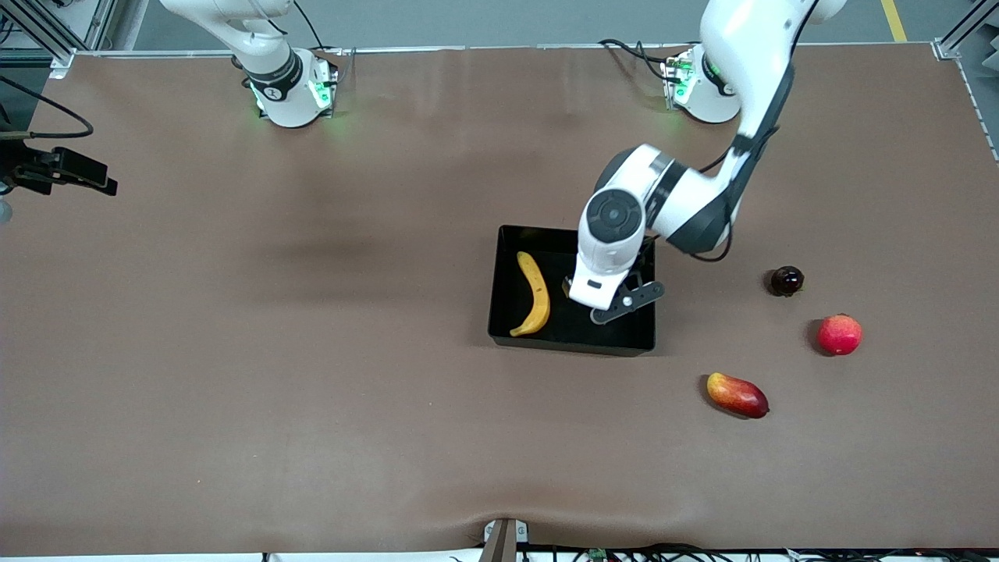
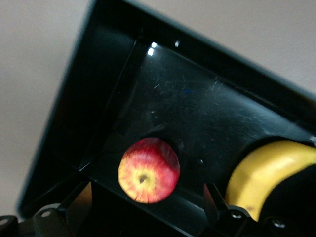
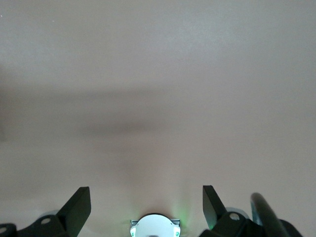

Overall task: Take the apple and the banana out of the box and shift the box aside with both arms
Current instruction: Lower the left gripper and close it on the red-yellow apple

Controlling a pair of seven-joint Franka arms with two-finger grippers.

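Apple (image 2: pixel 148 170), banana (image 1: pixel 534 294): both in box (image 1: pixel 507 312), mid-table. Nothing removed; box unmoved. Left gripper (image 1: pixel 616 300): above box over apple, jaws apart, empty. Right gripper (image 3: pixel 146 205): waiting over bare table, jaws apart.

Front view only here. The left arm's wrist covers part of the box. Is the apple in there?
Observer: Yes. The left wrist view shows the apple on the floor of the box, beside the banana and apart from it.
Operator: Left gripper on it yet?
Observer: No. The left gripper is open over the apple and holds nothing.
Operator: Right gripper?
Observer: The right gripper is open over the table, holding nothing; that arm waits.
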